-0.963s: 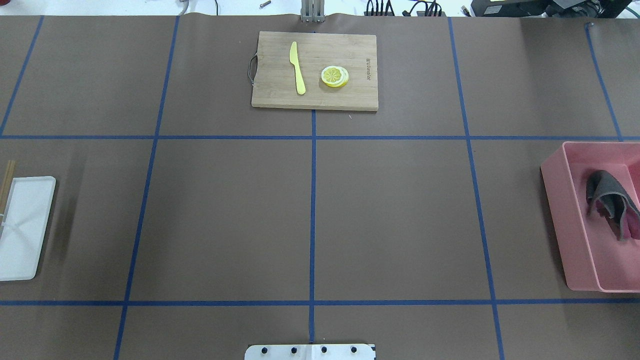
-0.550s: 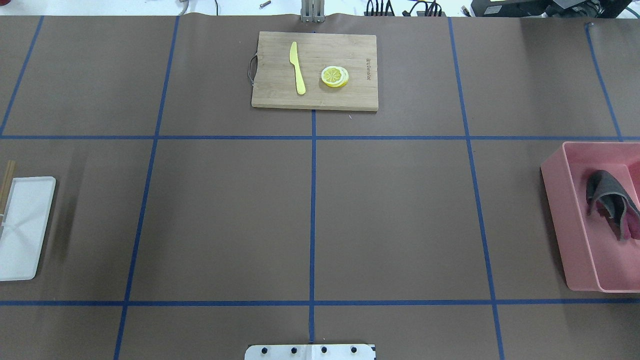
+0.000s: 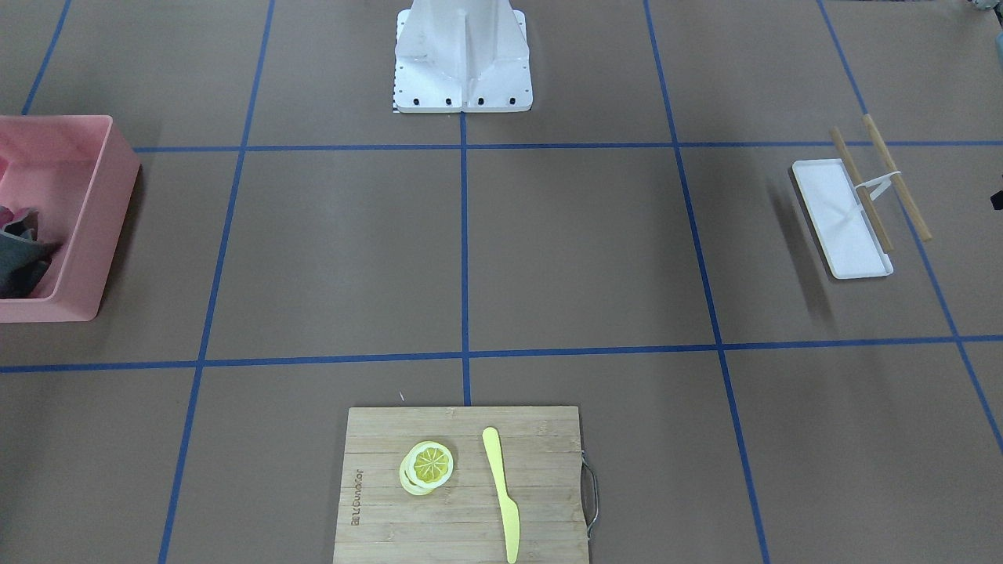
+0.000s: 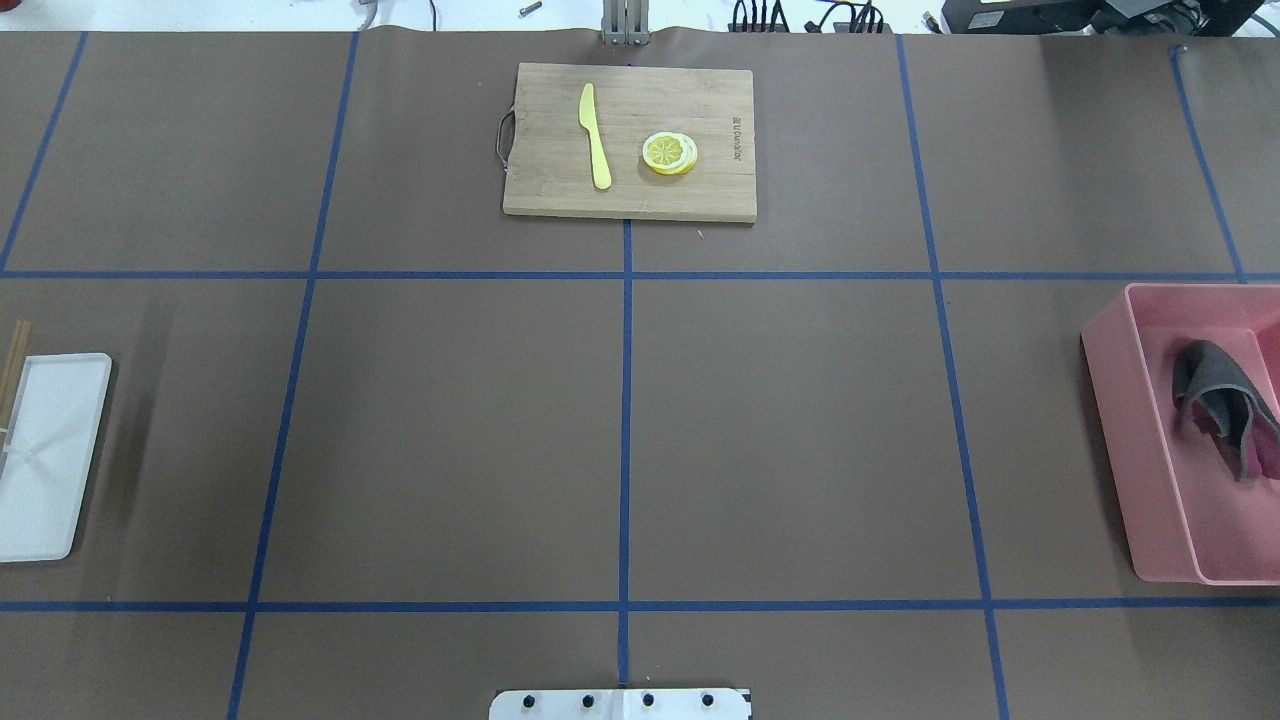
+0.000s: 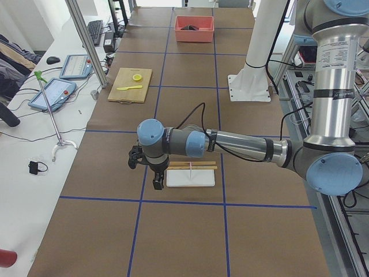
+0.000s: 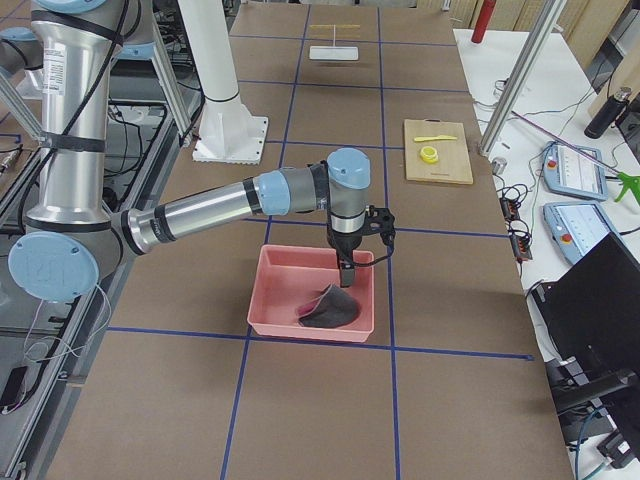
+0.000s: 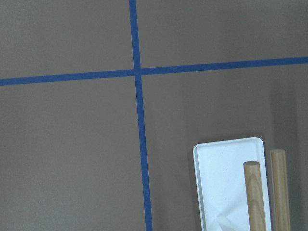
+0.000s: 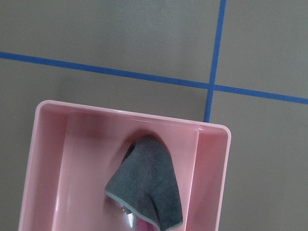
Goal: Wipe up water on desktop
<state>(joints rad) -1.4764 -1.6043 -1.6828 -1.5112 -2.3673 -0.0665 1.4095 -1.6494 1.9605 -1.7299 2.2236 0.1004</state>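
The desktop is a matte brown top marked by blue tape lines; I see no water on it. A grey cloth lies bunched in a pink bin at the right edge, and it also shows in the right wrist view. My right gripper hangs just above the cloth in the bin; I cannot tell if it is open or shut. My left gripper hovers low at the end of a white tray; its state cannot be told either.
A bamboo cutting board with a yellow knife and lemon slices sits at the far middle. The white tray with two wooden sticks is at the left edge. The robot base plate is at the near middle.
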